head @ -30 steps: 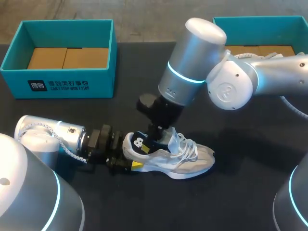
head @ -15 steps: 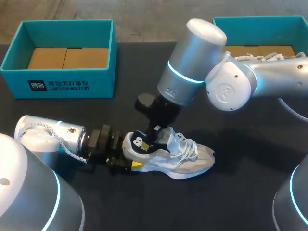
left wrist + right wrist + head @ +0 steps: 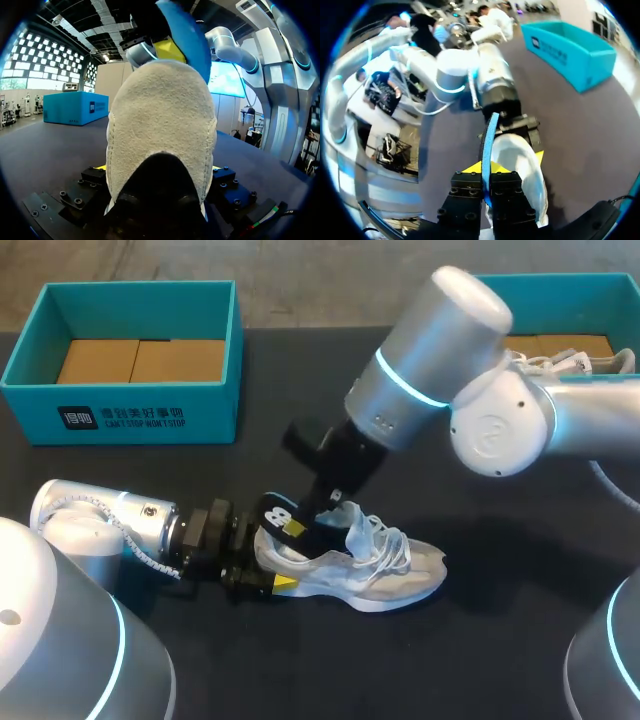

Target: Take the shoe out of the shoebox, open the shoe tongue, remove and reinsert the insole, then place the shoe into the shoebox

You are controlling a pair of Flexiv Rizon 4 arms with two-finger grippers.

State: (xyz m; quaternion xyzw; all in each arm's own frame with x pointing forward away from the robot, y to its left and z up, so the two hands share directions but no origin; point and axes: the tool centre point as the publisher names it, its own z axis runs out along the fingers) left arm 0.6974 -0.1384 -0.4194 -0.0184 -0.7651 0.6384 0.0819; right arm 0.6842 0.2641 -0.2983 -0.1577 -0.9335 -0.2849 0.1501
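Insole (image 3: 279,511), pinched in our right gripper (image 3: 297,527), stands up out of the heel end of the shoe (image 3: 385,575), which our left gripper (image 3: 266,562) clamps on the table (image 3: 500,660), toe pointing away from it, so we judge the pull should run up and heelward.

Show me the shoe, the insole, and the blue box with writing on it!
shoe (image 3: 395,582): head view, on its grey side near the toe.
insole (image 3: 490,131): right wrist view, on its blue edge sticking up out of the shoe.
box (image 3: 212,412): head view, on its front wall.
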